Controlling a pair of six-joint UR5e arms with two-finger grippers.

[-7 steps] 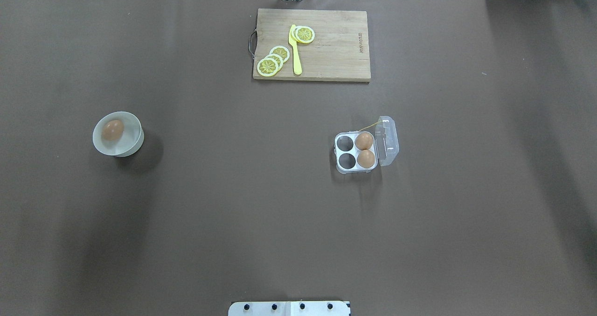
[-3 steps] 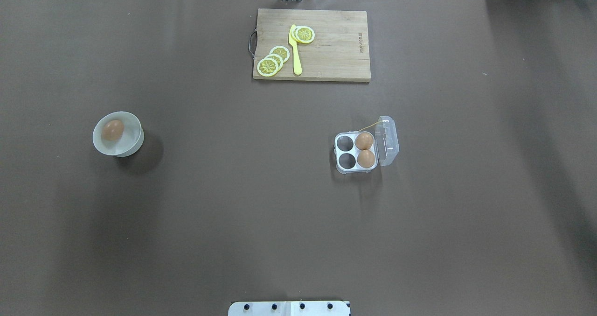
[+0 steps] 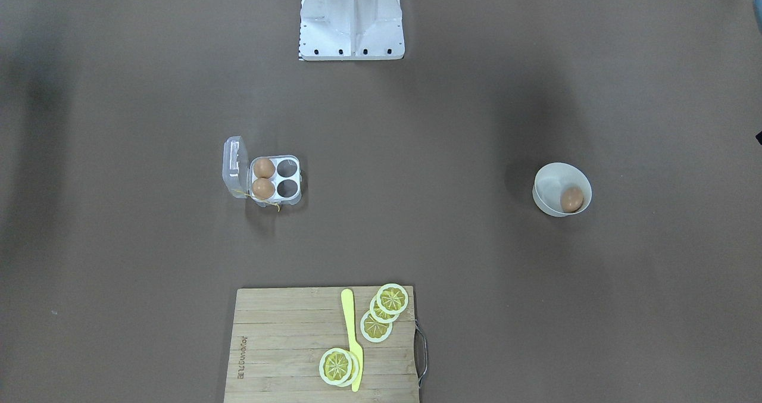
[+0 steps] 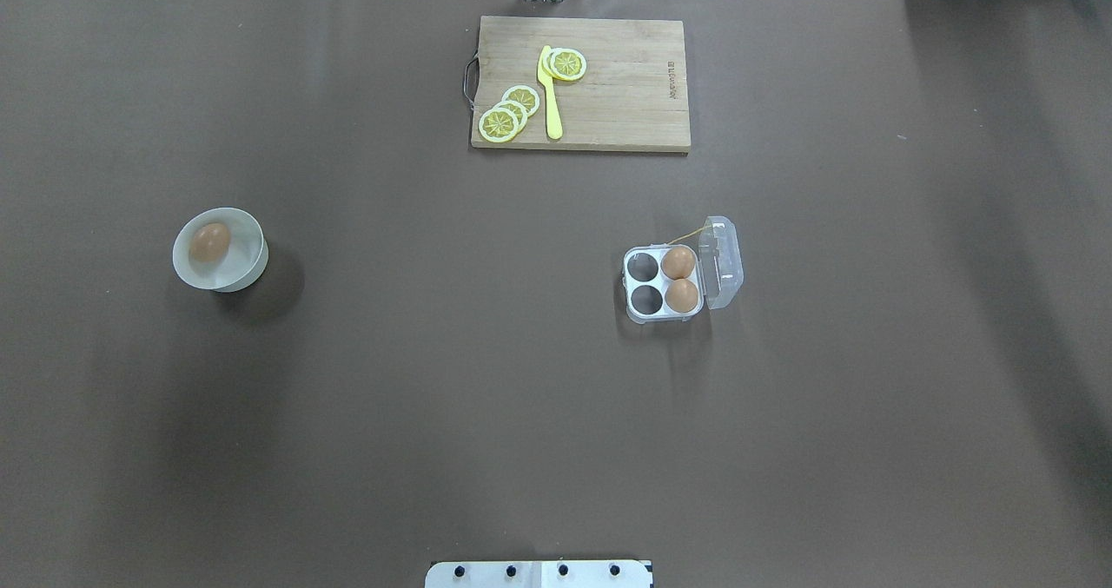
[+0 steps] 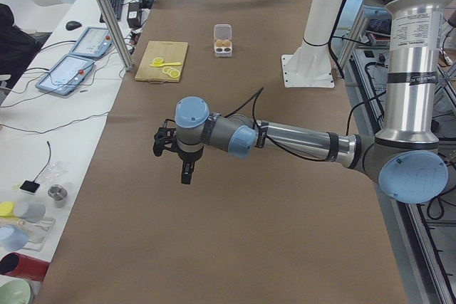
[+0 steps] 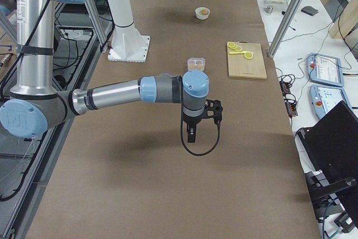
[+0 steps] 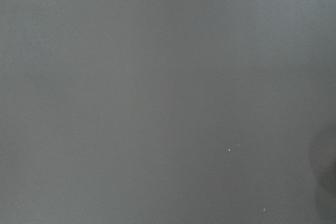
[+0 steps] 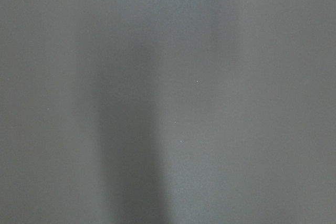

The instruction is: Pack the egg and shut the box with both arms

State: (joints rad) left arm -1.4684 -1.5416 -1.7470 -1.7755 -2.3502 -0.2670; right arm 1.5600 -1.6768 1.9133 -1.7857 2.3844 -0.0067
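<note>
The egg (image 4: 210, 242) lies in a white bowl (image 4: 250, 268) at the table's left; it also shows in the front view (image 3: 571, 199). The box (image 4: 662, 282) stands open right of centre, its clear lid (image 4: 724, 262) folded back to the right. Two brown eggs (image 4: 679, 279) fill its right cells and the two left cells are empty. My left gripper (image 5: 184, 170) hangs over bare table in the left side view only. My right gripper (image 6: 191, 135) shows only in the right side view. I cannot tell whether either is open or shut. Both wrist views show only bare table.
A wooden cutting board (image 4: 625, 93) with lemon slices (image 4: 508, 112) and a yellow knife (image 4: 549, 93) lies at the far middle edge. The white metal stand (image 3: 351, 16) is at the robot's side. Brown paper covers the table.
</note>
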